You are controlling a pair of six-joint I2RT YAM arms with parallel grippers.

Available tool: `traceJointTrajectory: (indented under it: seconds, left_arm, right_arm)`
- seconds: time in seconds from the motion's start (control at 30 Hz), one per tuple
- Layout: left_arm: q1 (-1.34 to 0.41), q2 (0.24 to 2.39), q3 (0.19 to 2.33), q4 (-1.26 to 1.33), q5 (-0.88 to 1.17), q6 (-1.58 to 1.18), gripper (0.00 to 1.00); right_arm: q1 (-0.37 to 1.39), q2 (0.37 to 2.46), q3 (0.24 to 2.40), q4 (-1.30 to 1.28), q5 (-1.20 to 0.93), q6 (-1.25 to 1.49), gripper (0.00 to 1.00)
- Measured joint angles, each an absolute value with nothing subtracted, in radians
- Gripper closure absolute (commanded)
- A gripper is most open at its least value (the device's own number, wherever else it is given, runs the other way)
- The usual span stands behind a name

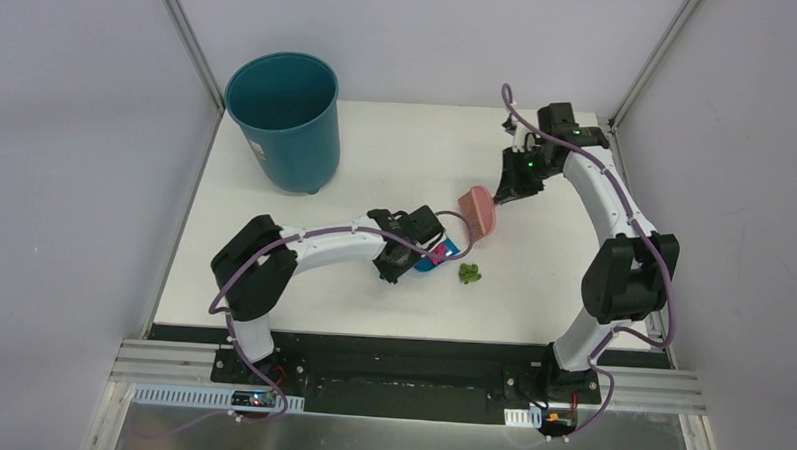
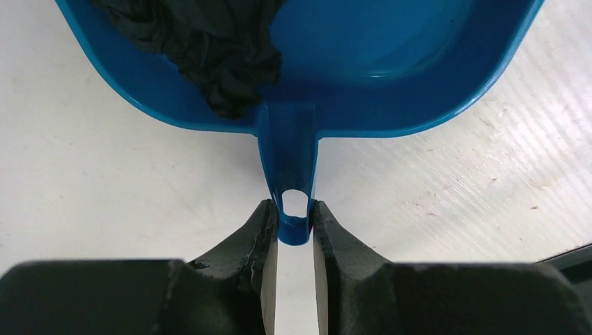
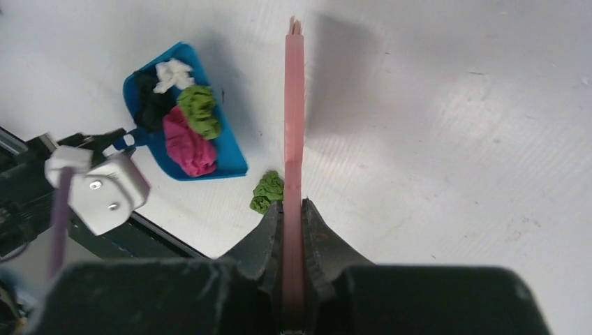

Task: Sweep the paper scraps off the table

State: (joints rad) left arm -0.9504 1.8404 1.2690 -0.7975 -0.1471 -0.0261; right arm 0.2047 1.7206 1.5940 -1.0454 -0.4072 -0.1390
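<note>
Brightly, evenly lit from above; soft shadows on the white flat worktop (image 1: 397, 145); glare on the silver metal sheet (image 1: 407, 440); close jaws blurred.

I work in a robot lab cell: bare pale walls (image 1: 66, 173) close in well beyond my left gripper (image 1: 420, 258), aluminium posts (image 1: 189, 40) rise at the far corners of the white table (image 1: 397, 155), and behind the gripper my bases (image 1: 253, 355) are bolted beside aluminium rails (image 1: 165, 362)

White links (image 1: 334, 245), black joints (image 1: 253, 275), purple cables (image 3: 61, 209); left hand (image 2: 294, 230), right hand (image 3: 294, 209) matte black
</note>
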Motion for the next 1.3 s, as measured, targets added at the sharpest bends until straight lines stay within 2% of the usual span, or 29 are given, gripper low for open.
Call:
traceJointTrajectory:
  seconds: [0.07, 0.23, 0.57, 0.93, 1.1, 1.3]
  left_arm:
    - [-0.954, 1.775, 1.209, -0.727, -0.156, -0.031, 1.0]
    - [-0.962, 1.763, 1.197, -0.614, -0.159, -0.048, 1.0]
    - [-0.963, 1.763, 1.177, -0.551, -0.155, -0.098, 1.0]
    - [-0.963, 1.741, 1.261, -0.638, -0.157, -0.12, 1.0]
    - [-0.963, 1.65, 1.273, -0.679, -0.175, -0.107, 1.0]
    - [-0.953, 1.585, 1.333, -0.768, -0.181, -0.072, 1.0]
  right_arm:
    - [0.138, 1.72, 1.593, -1.048, -0.431, -0.132, 1.0]
    - [0.032, 1.705, 1.581, -1.039, -0.443, -0.115, 1.0]
    - [0.023, 1.686, 1.546, -1.029, -0.467, -0.092, 1.0]
    - [0.004, 1.586, 1.421, -0.98, -0.489, -0.067, 1.0]
    - [-0.023, 1.493, 1.318, -0.96, -0.56, -0.038, 1.0]
    - [-0.033, 1.488, 1.237, -0.92, -0.668, -0.009, 1.0]
